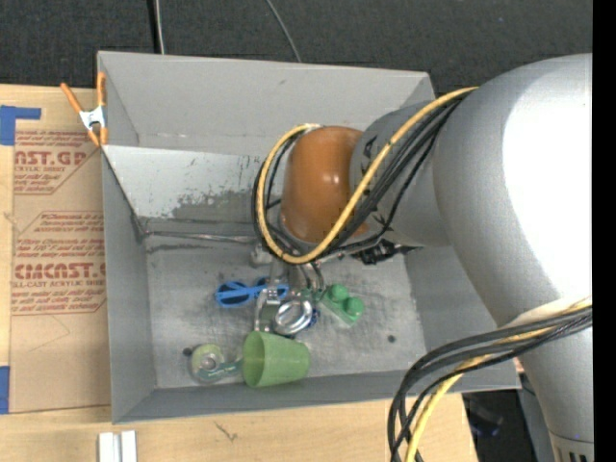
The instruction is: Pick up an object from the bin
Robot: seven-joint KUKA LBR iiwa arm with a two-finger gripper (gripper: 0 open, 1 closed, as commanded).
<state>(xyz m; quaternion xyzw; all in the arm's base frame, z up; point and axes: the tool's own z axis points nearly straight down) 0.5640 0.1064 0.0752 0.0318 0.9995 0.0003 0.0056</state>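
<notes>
A small shiny silvery piece [295, 318] lies right under the claw [289, 298], touching a blue plastic piece [236, 294] just left of the claw as I look. I cannot tell how wide the claw stands or whether it grips anything. A little green knob [342, 304] sits just to its right and a green cup [276, 359] near below. In such crowding it may snag the blue piece too, or the slick piece may slip out.
</notes>
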